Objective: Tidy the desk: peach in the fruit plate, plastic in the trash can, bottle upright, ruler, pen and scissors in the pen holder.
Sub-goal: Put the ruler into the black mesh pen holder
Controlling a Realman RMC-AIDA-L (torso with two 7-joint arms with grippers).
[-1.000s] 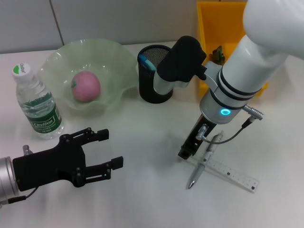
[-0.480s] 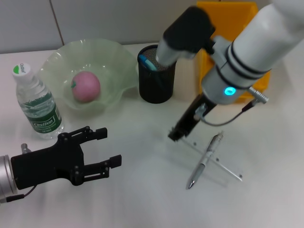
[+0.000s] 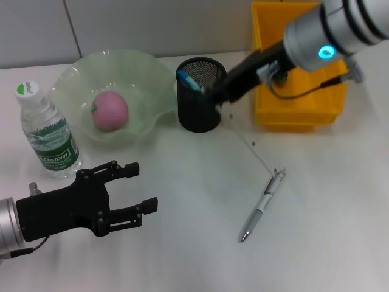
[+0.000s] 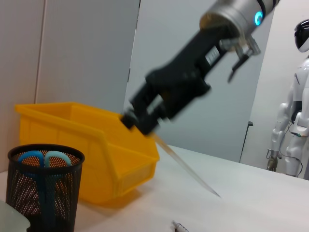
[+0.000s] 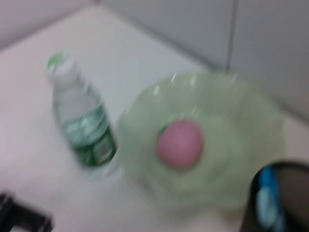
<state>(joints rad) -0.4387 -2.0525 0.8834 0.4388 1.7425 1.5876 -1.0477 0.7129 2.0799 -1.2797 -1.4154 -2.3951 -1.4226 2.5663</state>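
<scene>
My right gripper (image 3: 216, 92) is shut on the clear ruler (image 3: 250, 141), beside the rim of the black mesh pen holder (image 3: 199, 103). The ruler slants down from it, its low end near the silver pen (image 3: 262, 207) lying on the table. The left wrist view shows the same gripper (image 4: 140, 119) and ruler (image 4: 186, 166). Blue scissors (image 3: 187, 79) stand in the holder. The pink peach (image 3: 109, 111) lies in the green fruit plate (image 3: 152, 79). The bottle (image 3: 45, 131) stands upright at the left. My left gripper (image 3: 124, 198) hovers open at the front left. The plastic is hidden.
A yellow bin (image 3: 298, 115) stands at the back right, behind my right arm. The wall runs close behind the plate and bin. Bare table lies between my left gripper and the pen.
My right gripper lifted the ruler off the pen and carried it back and left to the pen holder's rim. The pen stayed on the table. My left arm held still.
</scene>
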